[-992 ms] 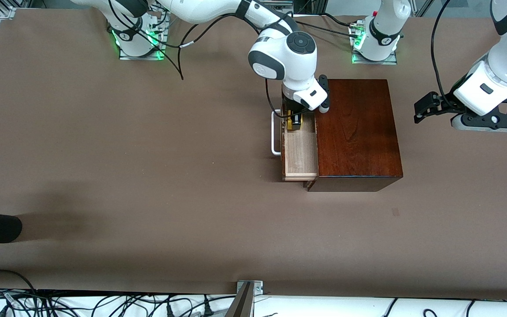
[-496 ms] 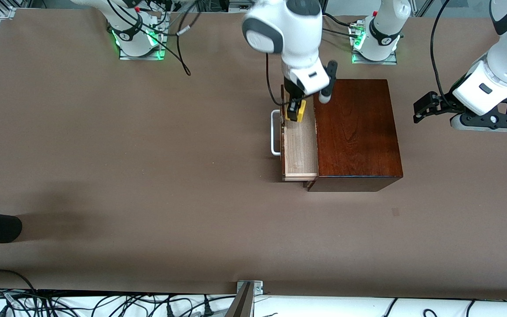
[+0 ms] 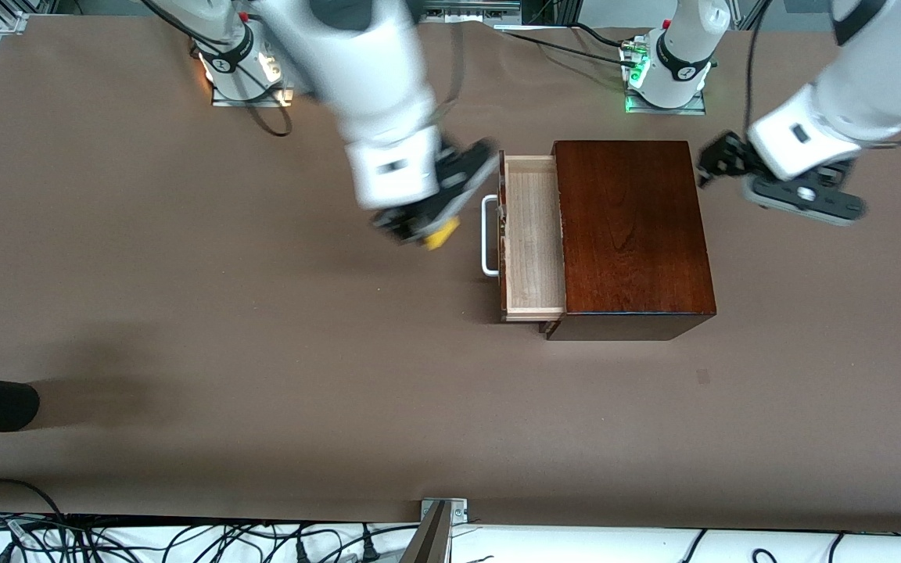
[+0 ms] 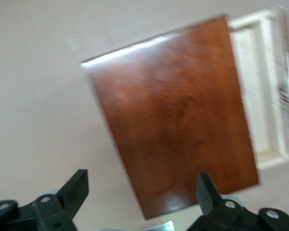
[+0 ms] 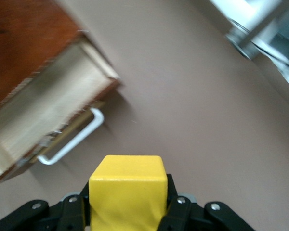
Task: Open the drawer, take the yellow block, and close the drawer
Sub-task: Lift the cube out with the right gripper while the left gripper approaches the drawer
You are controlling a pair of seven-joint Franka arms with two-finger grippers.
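Since a second ago, the yellow block (image 3: pixel 440 234) has been lifted out of the drawer (image 3: pixel 532 234) by the right gripper (image 3: pixel 427 228), clamped on it, above the surface (image 3: pixel 263 313). Left gripper (image 3: pixel 720 166) spread wide beside the box. Closing the open drawer is judged next.

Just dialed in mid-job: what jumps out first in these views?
The yellow block stands out, clamped in the right end effector in the air over bare table in front of the drawer's white handle. Next, the drawer stands pulled open from its dark wooden box, pale inside showing nothing. The left end effector hangs open above the table at the left arm's end of the box.
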